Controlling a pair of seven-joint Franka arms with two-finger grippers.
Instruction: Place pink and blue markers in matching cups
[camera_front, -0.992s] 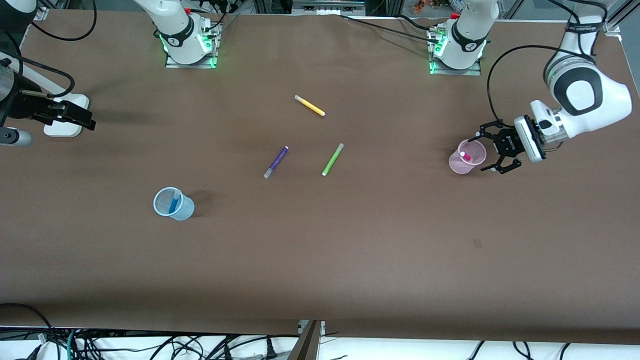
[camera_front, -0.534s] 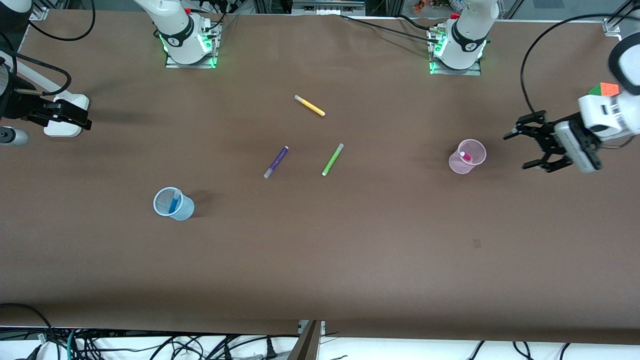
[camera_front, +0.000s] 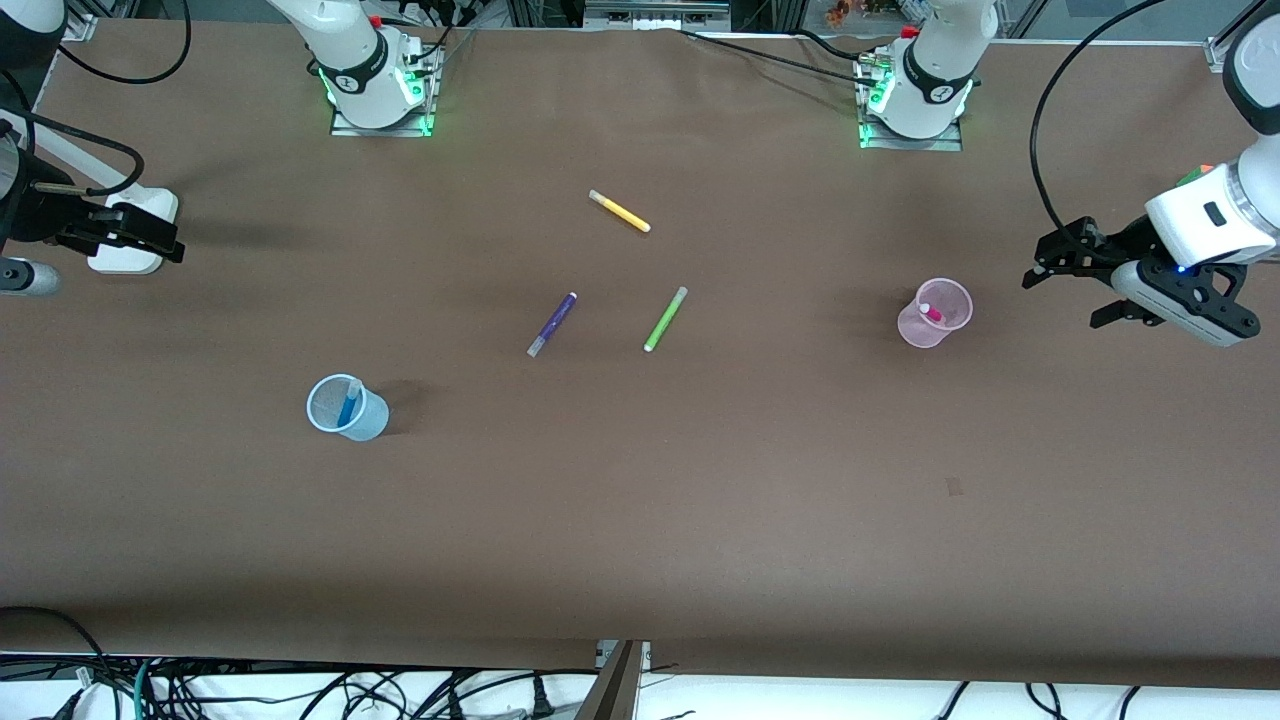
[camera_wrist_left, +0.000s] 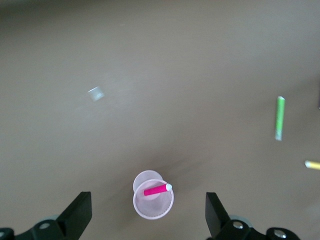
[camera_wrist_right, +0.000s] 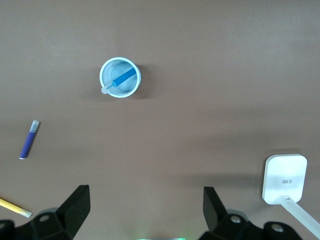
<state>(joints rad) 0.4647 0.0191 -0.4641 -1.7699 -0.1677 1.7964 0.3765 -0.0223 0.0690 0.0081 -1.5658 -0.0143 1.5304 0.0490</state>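
Right gripper hangs with its black fingers spread wide and empty over the right arm's end of the brown paper-covered table, above a flat white plastic box, much as it did a second ago. Nearer the front camera stands the light blue translucent plastic cup with the bright blue marker leaning inside. Mid-table lie a purple pen, a yellow pen and a lime-green pen, unmoved. Toward the left arm's end, the pale pink translucent cup holds the magenta-pink marker. Left gripper, fingers apart and empty, was at that cup's rim a second ago and now hangs well clear of it. No writing is legible anywhere.
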